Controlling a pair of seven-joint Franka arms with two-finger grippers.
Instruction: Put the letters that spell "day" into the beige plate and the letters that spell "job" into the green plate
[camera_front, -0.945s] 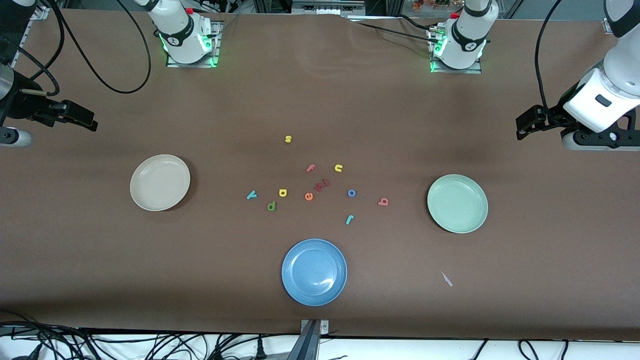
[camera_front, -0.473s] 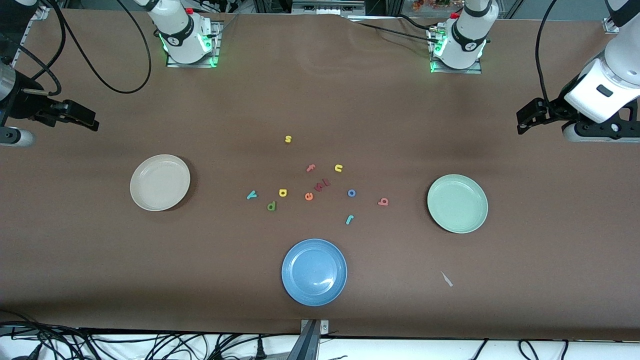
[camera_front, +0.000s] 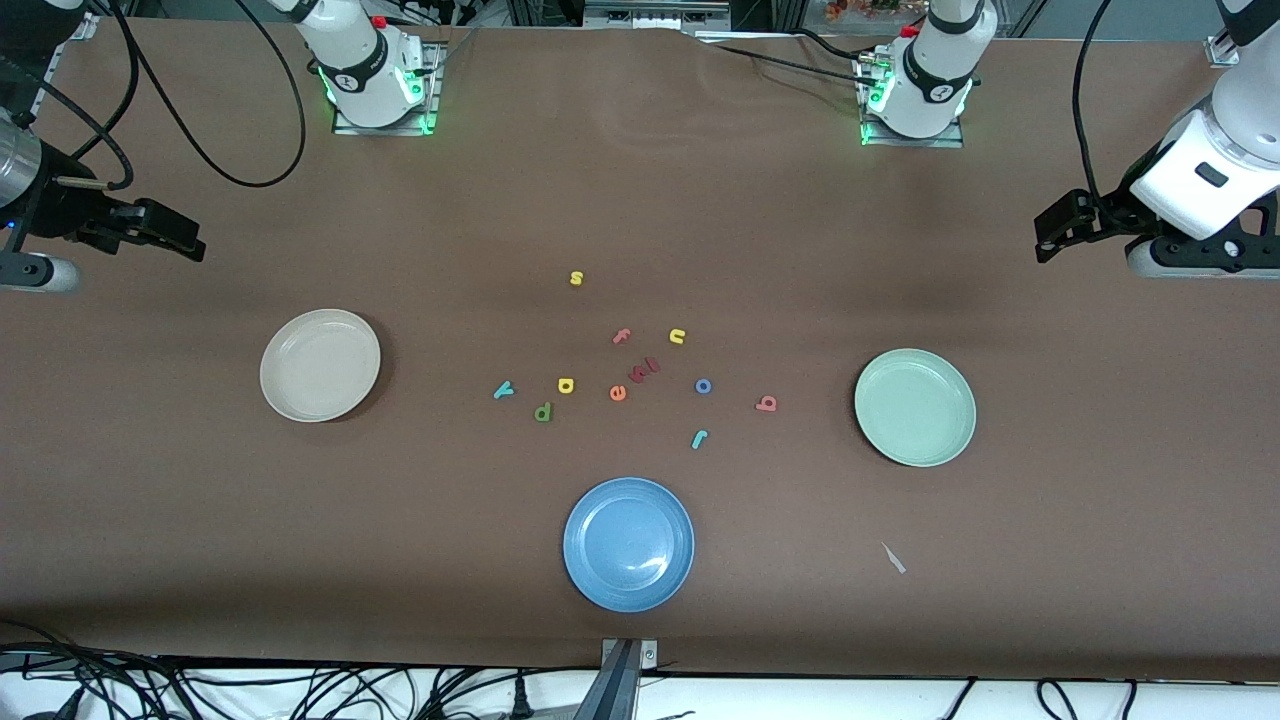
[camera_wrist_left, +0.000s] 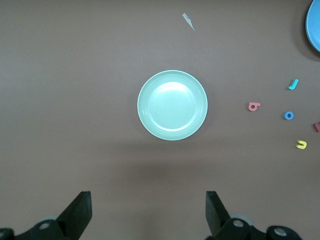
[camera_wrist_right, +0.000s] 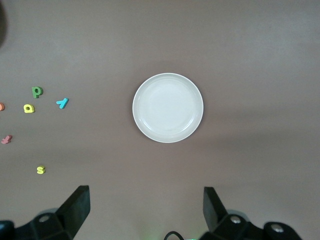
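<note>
The beige plate (camera_front: 320, 365) (camera_wrist_right: 168, 107) lies empty toward the right arm's end, and the green plate (camera_front: 915, 407) (camera_wrist_left: 172, 105) lies empty toward the left arm's end. Between them on the table lie the dark green d (camera_front: 543, 411), yellow a (camera_front: 566, 385), teal y (camera_front: 503, 390), teal j (camera_front: 700, 438), blue o (camera_front: 703, 386) and pinkish-red b (camera_front: 766, 403). My left gripper (camera_front: 1045, 240) (camera_wrist_left: 148, 210) hangs open over bare table at its own end. My right gripper (camera_front: 190, 245) (camera_wrist_right: 145, 207) hangs open over bare table at its end. Neither holds anything.
A blue plate (camera_front: 628, 543) lies empty nearest the front camera. Among the letters also lie a yellow s (camera_front: 576, 278), pink f (camera_front: 621, 336), yellow u (camera_front: 677, 336), orange e (camera_front: 618, 393) and dark red pieces (camera_front: 645, 370). A white scrap (camera_front: 893, 558) lies nearer the camera than the green plate.
Both hands have barely moved, staying open. The letters and plates have not moved.
</note>
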